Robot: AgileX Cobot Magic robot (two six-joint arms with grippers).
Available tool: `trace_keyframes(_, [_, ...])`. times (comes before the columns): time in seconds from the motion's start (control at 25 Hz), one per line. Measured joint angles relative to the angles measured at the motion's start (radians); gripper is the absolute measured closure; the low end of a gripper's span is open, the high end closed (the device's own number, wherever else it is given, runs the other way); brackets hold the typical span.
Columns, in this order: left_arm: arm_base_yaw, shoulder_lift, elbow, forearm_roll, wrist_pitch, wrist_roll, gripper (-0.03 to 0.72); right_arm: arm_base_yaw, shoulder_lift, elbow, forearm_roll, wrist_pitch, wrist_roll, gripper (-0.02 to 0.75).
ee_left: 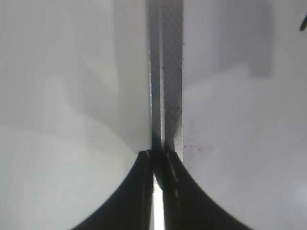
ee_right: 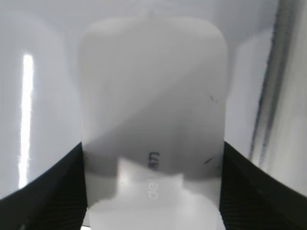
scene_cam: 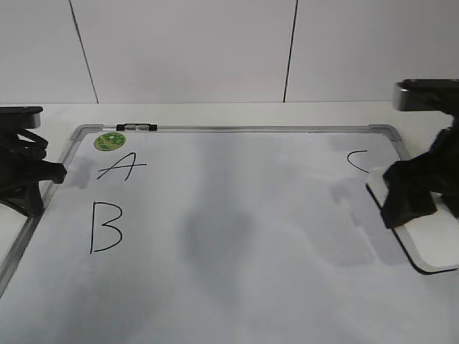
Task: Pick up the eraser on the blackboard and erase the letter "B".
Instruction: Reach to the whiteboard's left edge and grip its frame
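Note:
The blackboard [scene_cam: 251, 287] is a white board in a grey frame and lies flat on the table. The letter "B" [scene_cam: 104, 227] is drawn in black at its left side. The eraser [scene_cam: 434, 247], a flat white block with a black base, is held up above the board's right edge. My right gripper [scene_cam: 409, 197] grips it around its middle. In the right wrist view the eraser [ee_right: 153, 96] fills the gap between my right gripper's [ee_right: 152, 148] fingers, which press on both its sides. My left gripper [scene_cam: 54, 172] is shut and empty at the board's left frame [ee_left: 168, 72], fingertips [ee_left: 158, 153] together.
A slanted "A" [scene_cam: 122, 167] sits above the B and a "C" [scene_cam: 356, 161] at the upper right. A green round sticker [scene_cam: 110, 141] and a black marker [scene_cam: 136, 127] are at the board's top left edge. A white wall stands behind the table.

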Motion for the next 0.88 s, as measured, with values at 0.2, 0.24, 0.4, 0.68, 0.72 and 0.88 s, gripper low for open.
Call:
trace_keyframes(0.2, [0.0,0.0,-0.004,0.0,0.041,-0.009,0.673,0.164,0.145,-0.142,0.002,0.033,0.022,0.181])
trace_keyframes(0.24, [0.0,0.0,-0.004,0.0,0.046,-0.009,0.673,0.197,0.175,-0.174,0.002,0.041,0.025,0.181])
trace_keyframes(0.4, [0.0,0.0,-0.004,0.0,0.05,-0.011,0.673,0.302,0.323,-0.349,0.002,0.081,0.027,0.181])
trace_keyframes(0.68, [0.0,0.0,-0.004,-0.01,0.063,-0.011,0.673,0.408,0.589,-0.698,0.003,0.183,0.027,0.181])
trace_keyframes(0.72, [0.0,0.0,-0.004,-0.011,0.065,-0.011,0.672,0.419,0.616,-0.737,0.003,0.185,0.027,0.181])
trace_keyframes(0.88, [0.0,0.0,-0.004,-0.021,0.069,-0.011,0.671,0.472,0.721,-0.879,0.006,0.194,0.029,0.181])
